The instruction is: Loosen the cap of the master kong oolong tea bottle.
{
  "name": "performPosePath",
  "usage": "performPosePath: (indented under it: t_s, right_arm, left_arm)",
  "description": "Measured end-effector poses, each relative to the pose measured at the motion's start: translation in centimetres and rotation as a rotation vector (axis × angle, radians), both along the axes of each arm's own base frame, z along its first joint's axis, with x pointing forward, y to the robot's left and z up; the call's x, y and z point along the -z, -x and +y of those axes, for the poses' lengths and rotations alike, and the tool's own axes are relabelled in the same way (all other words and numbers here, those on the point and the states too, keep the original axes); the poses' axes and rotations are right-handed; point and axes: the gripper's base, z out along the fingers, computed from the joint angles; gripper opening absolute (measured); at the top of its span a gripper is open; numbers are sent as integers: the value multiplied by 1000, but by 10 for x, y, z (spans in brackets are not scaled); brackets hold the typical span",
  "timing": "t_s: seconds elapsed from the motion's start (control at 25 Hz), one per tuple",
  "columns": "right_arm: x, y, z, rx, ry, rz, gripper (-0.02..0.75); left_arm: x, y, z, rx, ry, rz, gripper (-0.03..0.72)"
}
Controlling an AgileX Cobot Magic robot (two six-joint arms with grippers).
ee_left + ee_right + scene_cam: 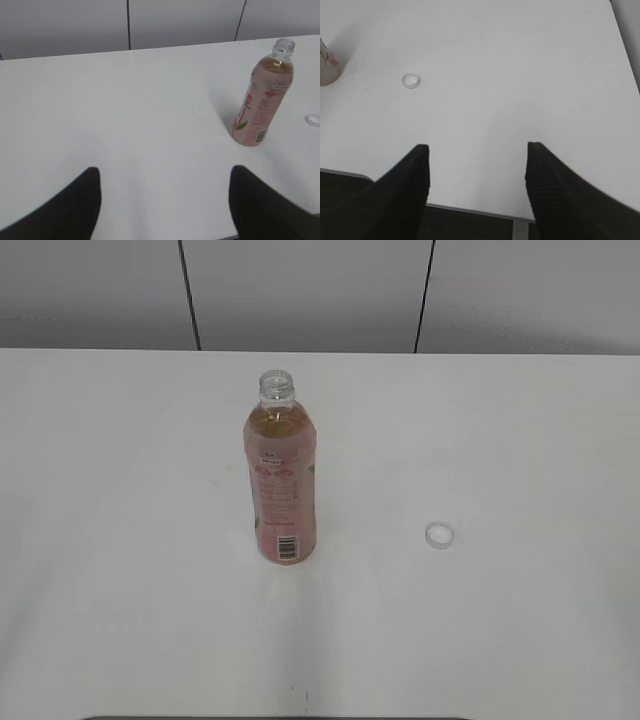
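The master kong oolong tea bottle [282, 480] stands upright on the white table, its neck open with no cap on it. It also shows in the left wrist view [262, 102], and its base shows at the left edge of the right wrist view [326, 67]. The white cap [439, 535] lies on the table to the bottle's right, open side up; it also shows in the right wrist view [411, 80] and at the edge of the left wrist view [313, 120]. My left gripper [165, 175] is open and empty, far from the bottle. My right gripper [477, 150] is open and empty near the table's front edge.
The white table [150, 540] runs back to a grey panelled wall [300, 290]. Its front edge shows in the right wrist view [470, 210], with dark floor below.
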Motion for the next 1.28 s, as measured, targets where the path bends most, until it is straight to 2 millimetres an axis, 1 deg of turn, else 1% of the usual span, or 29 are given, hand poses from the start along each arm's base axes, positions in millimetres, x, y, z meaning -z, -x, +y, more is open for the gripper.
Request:
performPosePath:
  t_s: [0.2, 0.72, 1.0, 1.28]
  right_arm:
    - [0, 0, 1, -8, 2, -4, 428]
    - [-1, 0, 1, -2, 0, -9, 424]
    - [-1, 1, 3, 228, 1, -9, 424]
    - [-1, 1, 3, 252, 1, -9, 424]
  left_arm:
    - [0, 0, -2, 28, -5, -1, 489]
    - [0, 0, -3, 28, -6, -4, 489]
    - [0, 1, -5, -132, -7, -4, 489]
    - [0, 1, -5, -148, -8, -4, 489]
